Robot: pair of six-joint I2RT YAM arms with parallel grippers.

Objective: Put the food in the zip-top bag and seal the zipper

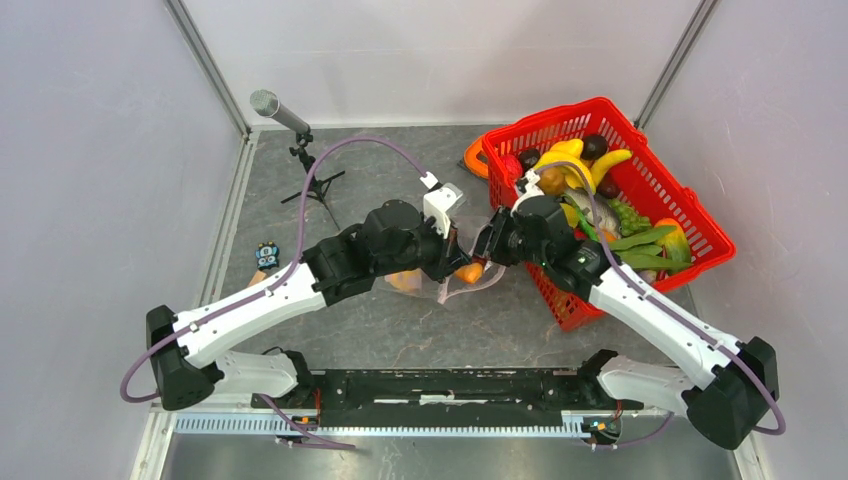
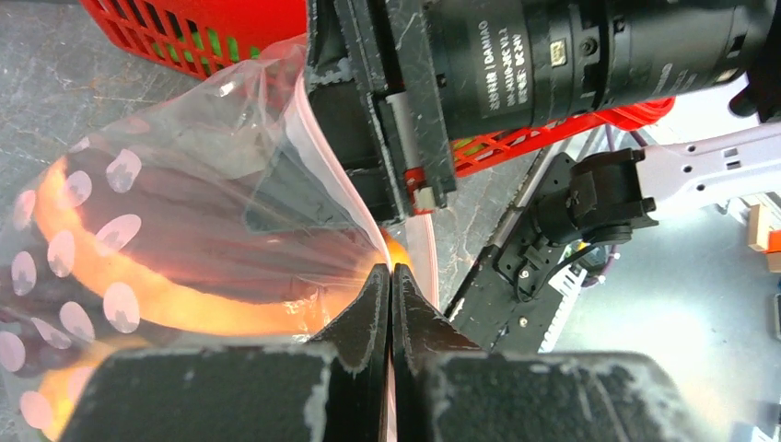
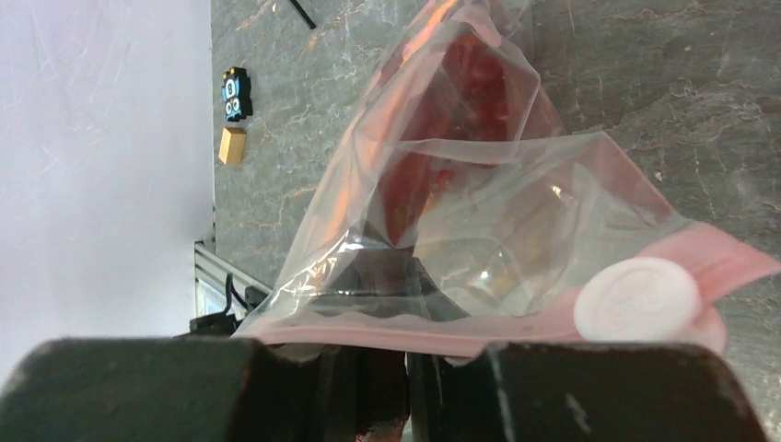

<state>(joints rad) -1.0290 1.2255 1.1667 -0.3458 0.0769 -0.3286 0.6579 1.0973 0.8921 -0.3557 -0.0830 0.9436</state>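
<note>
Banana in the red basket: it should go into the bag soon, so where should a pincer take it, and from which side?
Across its middle, from straight above. The banana lies exposed on top of the pile, and the basket walls would likely block any sideways approach.

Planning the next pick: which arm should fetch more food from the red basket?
Right, probably. The red basket sits on its side, close to the right gripper; the left gripper is farther off, shut on the edge of the zip-top bag.
</note>
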